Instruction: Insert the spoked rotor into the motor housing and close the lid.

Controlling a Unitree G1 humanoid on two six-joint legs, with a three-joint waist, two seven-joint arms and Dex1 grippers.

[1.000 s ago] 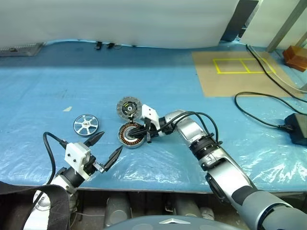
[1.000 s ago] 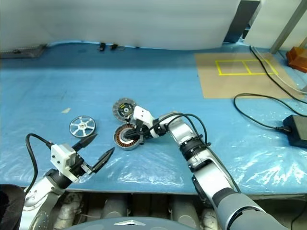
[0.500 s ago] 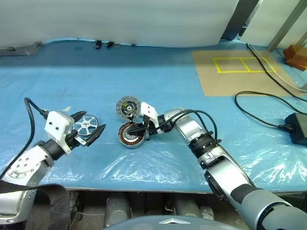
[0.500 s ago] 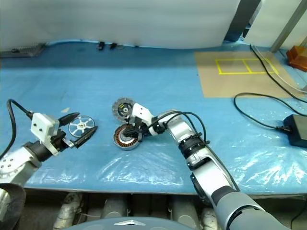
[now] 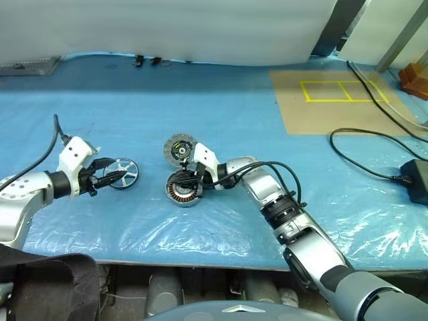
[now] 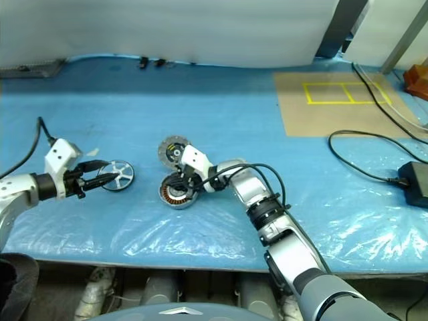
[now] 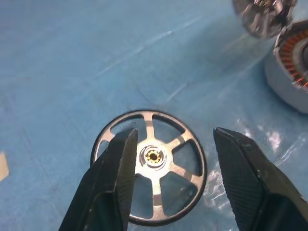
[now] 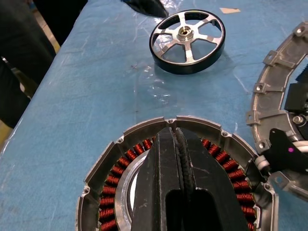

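The spoked rotor (image 5: 122,172) lies flat on the blue sheet, left of the motor housing (image 5: 182,189). My left gripper (image 5: 110,178) reaches it from the left and is open; in the left wrist view one of its fingers (image 7: 120,163) hangs over the rotor's (image 7: 149,166) rim and the other stands just outside it. The housing shows its copper windings (image 8: 120,159). Its lid (image 5: 179,148) stands tipped open behind it. My right gripper (image 5: 190,182) is shut, its tips (image 8: 174,131) over the inside of the housing.
A brown board with yellow tape squares (image 5: 328,100) lies at the back right. Black cables (image 5: 361,150) run to a black power box (image 5: 418,177) at the right edge. The table's front edge (image 5: 200,247) is close below the housing.
My left arm has swung out to the left and forward, from near the table's front edge to the rotor, and its fingers have narrowed. The right gripper has stayed at the housing.
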